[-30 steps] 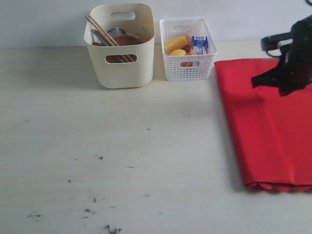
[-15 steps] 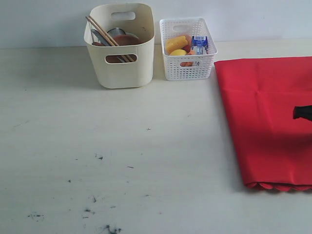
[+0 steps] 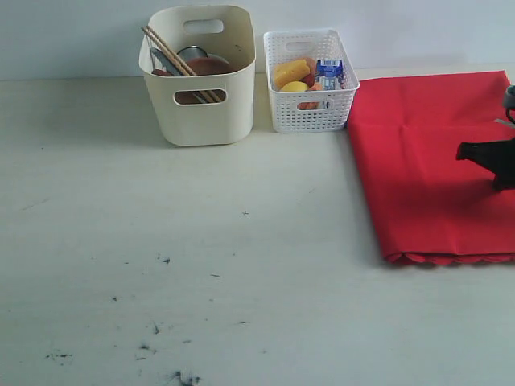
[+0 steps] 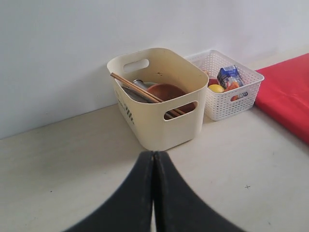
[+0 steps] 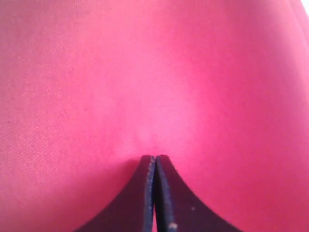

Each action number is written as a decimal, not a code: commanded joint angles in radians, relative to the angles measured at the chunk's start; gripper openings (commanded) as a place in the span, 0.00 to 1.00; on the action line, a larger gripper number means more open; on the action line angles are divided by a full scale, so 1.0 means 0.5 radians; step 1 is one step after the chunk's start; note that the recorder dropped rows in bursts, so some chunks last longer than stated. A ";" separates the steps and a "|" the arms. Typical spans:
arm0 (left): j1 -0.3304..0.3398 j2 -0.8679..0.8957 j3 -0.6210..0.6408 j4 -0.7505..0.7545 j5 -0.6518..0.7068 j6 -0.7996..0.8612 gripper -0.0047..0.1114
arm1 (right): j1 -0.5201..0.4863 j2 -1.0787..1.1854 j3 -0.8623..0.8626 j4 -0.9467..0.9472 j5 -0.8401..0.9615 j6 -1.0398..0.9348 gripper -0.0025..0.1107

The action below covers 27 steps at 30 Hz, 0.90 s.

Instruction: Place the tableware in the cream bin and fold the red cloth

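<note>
Left gripper [image 4: 153, 158]: jaws closed, empty.
Right gripper [image 5: 155, 159]: jaws closed, tips on large bright red scalloped cloth [image 3: 418, 169], at right.

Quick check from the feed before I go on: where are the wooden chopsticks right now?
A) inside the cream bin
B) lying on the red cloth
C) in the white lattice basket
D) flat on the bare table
A: the chopsticks lean inside the cream bin, their upper ends poking above its rim, while the white lattice basket shows only food pieces and a carton.
</note>
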 commanded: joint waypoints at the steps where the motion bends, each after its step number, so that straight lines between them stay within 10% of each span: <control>1: 0.004 -0.008 0.005 0.000 0.016 -0.006 0.05 | -0.003 0.189 -0.224 0.019 -0.001 -0.052 0.02; 27: 0.004 -0.267 0.354 -0.334 -0.150 -0.232 0.05 | 0.090 -0.165 -0.726 0.252 0.271 -0.128 0.02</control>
